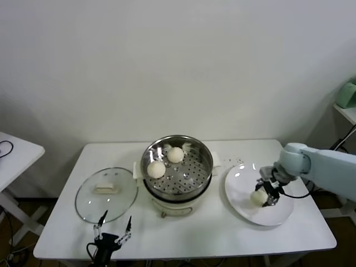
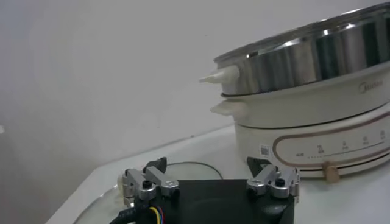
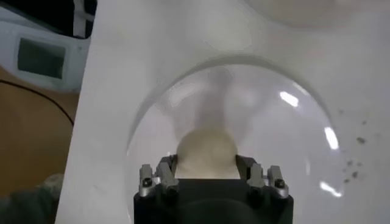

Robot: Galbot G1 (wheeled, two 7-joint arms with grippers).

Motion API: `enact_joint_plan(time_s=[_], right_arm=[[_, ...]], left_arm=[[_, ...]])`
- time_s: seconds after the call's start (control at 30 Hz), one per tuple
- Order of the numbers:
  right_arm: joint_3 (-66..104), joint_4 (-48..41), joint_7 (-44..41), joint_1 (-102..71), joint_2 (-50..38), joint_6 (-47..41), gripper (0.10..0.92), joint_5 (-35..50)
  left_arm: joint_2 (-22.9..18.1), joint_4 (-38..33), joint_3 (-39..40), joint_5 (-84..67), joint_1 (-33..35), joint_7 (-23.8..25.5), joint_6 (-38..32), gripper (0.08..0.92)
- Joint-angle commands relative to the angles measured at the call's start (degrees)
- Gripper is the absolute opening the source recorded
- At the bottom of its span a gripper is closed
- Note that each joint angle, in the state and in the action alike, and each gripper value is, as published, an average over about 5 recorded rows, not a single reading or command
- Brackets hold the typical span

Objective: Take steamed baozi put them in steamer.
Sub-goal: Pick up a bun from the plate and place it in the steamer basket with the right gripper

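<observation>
Right wrist view: right gripper (image 3: 207, 167) fingers hug the baozi (image 3: 206, 152) on the plate (image 3: 274, 122) — squeeze gently (it's soft), lift straight up; left gripper (image 1: 113, 227) is parked, jaws wide.

**Right arm down and gripping, left arm parked low**

Reaching in from three o'clock, forearm angled toward centre, right gripper (image 1: 266, 196) lowered with jaws closed in against both sides of a steamed baozi (image 1: 258, 197). Parked at seven o'clock near the front edge, left gripper (image 1: 113, 228) pointing up and away, jaws spread wide, holding nothing.
</observation>
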Motion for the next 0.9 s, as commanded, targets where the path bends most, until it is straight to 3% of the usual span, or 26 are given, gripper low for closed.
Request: enact_joint_plan(time_s=[0.03, 0.4, 0.63, 0.9], right_arm=[[-14.3, 3.4, -7.0, 31.5, 7.2, 12.7, 0.653, 7.0], [0.8, 8.8, -7.3, 31.8, 19.5, 21.2, 0.662, 9.0], [5.3, 13.4, -2.6, 22.6, 26.7, 23.2, 0.654, -1.1], [5.3, 10.6, -0.2, 10.8, 31.9, 22.7, 0.653, -12.1]], left_arm=[[0.0, -0.1, 0.0, 0.2, 0.1, 0.0, 0.1, 0.823], [-0.1, -0.1, 0.1, 0.5, 0.0, -0.1, 0.1, 0.823], [-0.1, -0.1, 0.1, 0.4, 0.1, -0.2, -0.1, 0.823], [-0.1, 0.0, -0.1, 0.1, 0.0, -0.2, -0.2, 0.823]])
